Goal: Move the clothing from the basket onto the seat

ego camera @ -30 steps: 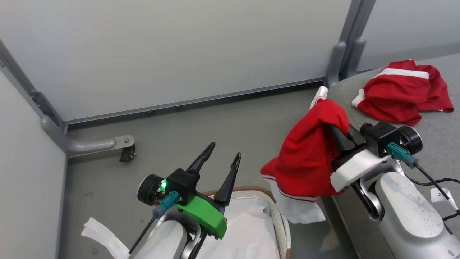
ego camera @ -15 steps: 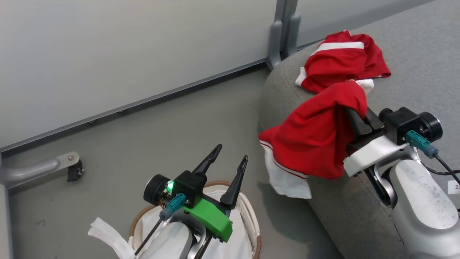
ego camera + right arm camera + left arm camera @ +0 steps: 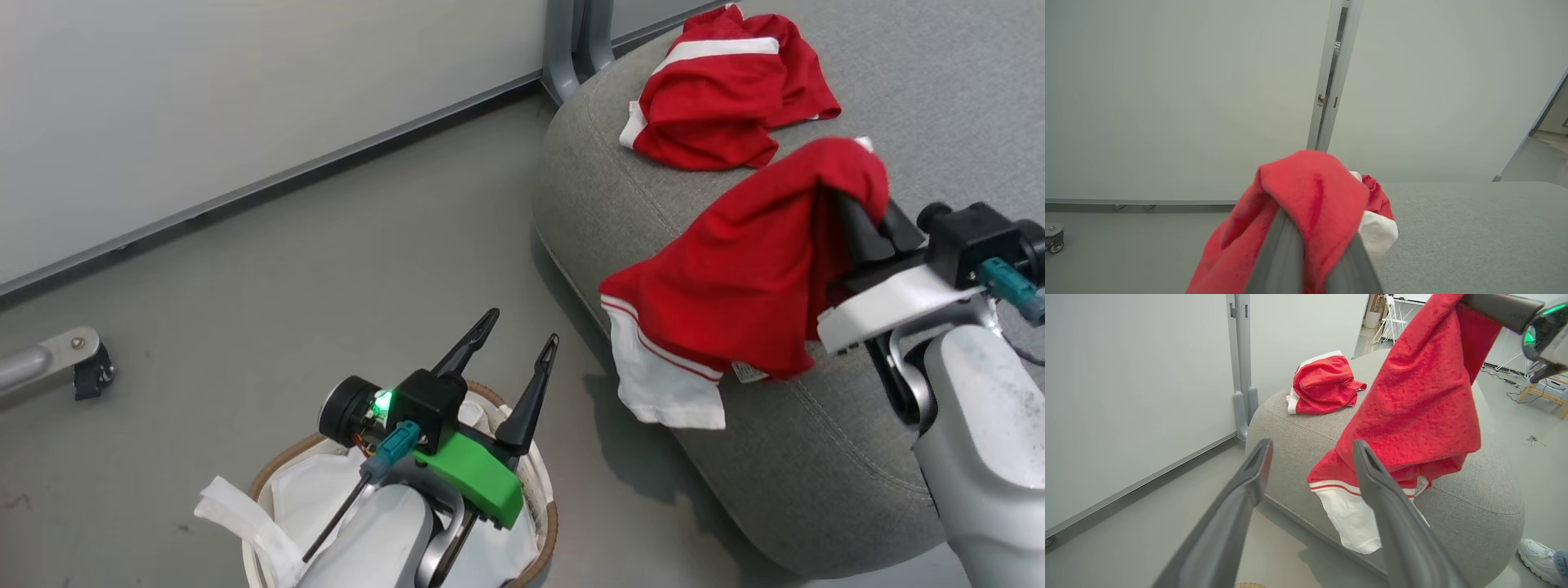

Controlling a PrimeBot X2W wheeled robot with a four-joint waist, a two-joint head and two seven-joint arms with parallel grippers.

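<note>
My right gripper point(image 3: 869, 224) is shut on a red garment with a white striped hem point(image 3: 743, 294), which hides its fingertips. The cloth hangs from it over the near edge of the grey seat point(image 3: 653, 204), the white hem dangling past the cushion's side. A second red garment point(image 3: 722, 98) lies crumpled at the seat's far end. My left gripper point(image 3: 518, 327) is open and holds nothing, above the basket point(image 3: 543, 490) with its white liner point(image 3: 318, 490). In the left wrist view the left gripper point(image 3: 1312, 444) points toward the hanging garment point(image 3: 1412, 404) and the seat point(image 3: 1298, 428).
Pale wall panels with a grey post point(image 3: 571, 41) stand behind the seat. A metal foot with a caster point(image 3: 82, 367) juts out on the left floor. A person's white shoe point(image 3: 1539, 555) rests on the floor beyond the seat.
The head view has swung to the right. My right gripper has carried the red garment from beside the seat's edge to above the cushion. The left gripper stays open over the basket.
</note>
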